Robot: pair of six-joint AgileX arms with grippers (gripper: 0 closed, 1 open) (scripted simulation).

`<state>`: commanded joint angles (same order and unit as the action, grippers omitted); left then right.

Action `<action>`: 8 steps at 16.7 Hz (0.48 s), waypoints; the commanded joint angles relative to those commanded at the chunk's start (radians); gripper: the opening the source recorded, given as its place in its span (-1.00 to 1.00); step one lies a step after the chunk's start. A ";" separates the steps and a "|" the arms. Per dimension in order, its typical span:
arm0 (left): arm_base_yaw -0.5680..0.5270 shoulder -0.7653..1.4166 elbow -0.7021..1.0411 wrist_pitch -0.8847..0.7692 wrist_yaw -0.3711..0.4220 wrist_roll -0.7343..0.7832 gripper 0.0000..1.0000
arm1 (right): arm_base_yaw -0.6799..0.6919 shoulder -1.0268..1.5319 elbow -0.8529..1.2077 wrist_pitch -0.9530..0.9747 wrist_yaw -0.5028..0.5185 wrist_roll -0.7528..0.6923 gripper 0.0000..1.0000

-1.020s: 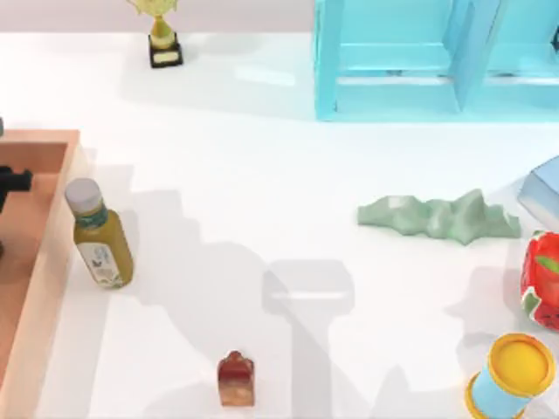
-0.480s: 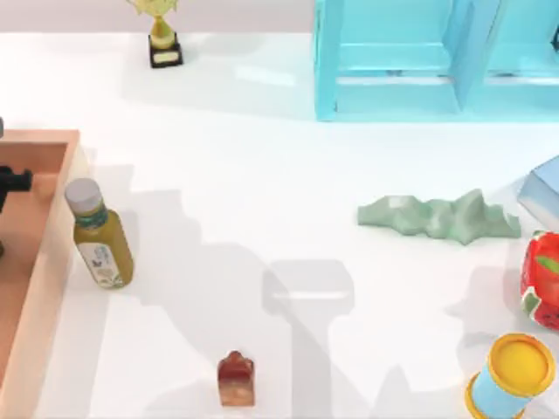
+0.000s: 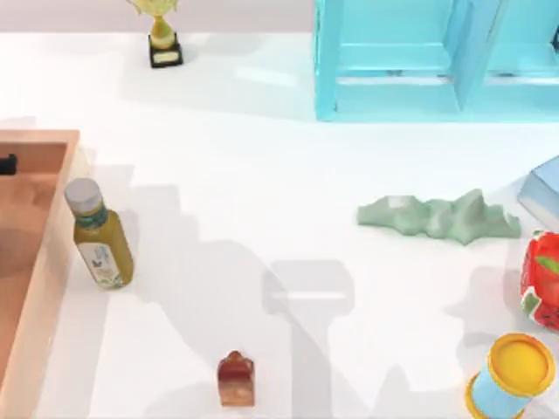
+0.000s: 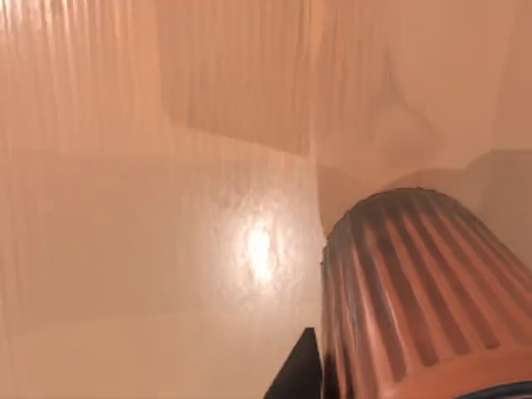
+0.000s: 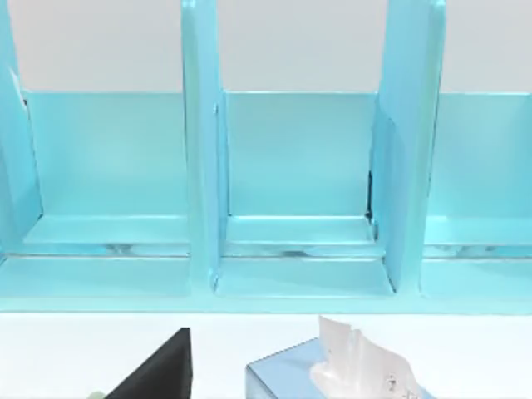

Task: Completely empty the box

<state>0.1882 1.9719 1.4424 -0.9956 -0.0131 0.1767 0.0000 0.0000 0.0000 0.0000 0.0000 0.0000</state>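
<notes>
Overhead, you see a white table [image 3: 262, 201] with a light-blue shelf unit [image 3: 419, 61] along its far edge and a small trophy [image 3: 162, 39] nearby. At the left edge sits the orange box [image 3: 39, 262], a green bottle [image 3: 100, 236] standing just outside its wall. Your left gripper [image 3: 7, 164] hangs over the box floor; whether its fingers are open or closed, you cannot tell. A ribbed brown cup [image 4: 416, 299] shows inside.

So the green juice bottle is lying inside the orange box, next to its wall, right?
Not quite. The top view shows the green juice bottle outside the orange box, on the white table, right beside the box's wall.
</notes>
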 joint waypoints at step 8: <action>0.039 -0.032 0.316 -0.270 -0.010 -0.012 -1.00 | 0.000 0.000 0.000 0.000 0.000 0.000 1.00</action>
<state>0.2269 1.9400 1.7582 -1.2654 -0.0232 0.1648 0.0000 0.0000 0.0000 0.0000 0.0000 0.0000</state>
